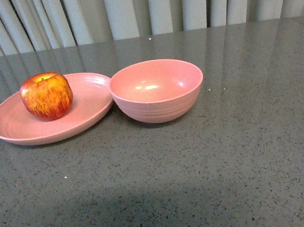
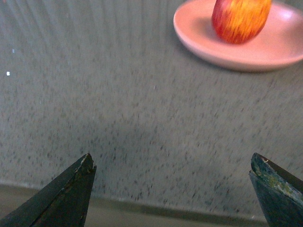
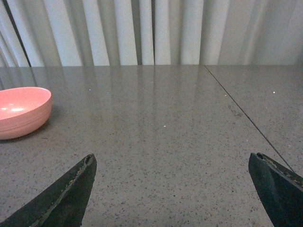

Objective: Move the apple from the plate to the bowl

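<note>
On my front feed the apple [image 1: 46, 96] sat on the plate [image 1: 14, 129], a round, glossy red fruit streaked with yellow-orange. It rested a little towards the plate's far side, on the left of the table [image 1: 217, 183]. The plate was shallow, oval and matte pink with a low rim. Just to its right stood the bowl [image 1: 157, 90], deeper and faintly ridged outside, its rim meeting or nearly meeting the plate's edge; I could not tell whether they touched. The bowl's wall rose higher than the plate's rim and stood between the apple and the bowl's hollow. Pale pleated curtains [image 1: 127, 10] hung behind the grey speckled table. The apple stood upright with its yellowish stem dimple facing up. It looked too round for me to name a long axis, whereas the plate's ran left to right. On the left wrist feed the left fingers [image 2: 71, 194] were spread wide with only table between them, the apple and plate beyond. The right fingers [image 3: 66, 194] were equally wide apart and gripped nothing, the bowl off to one side.
</note>
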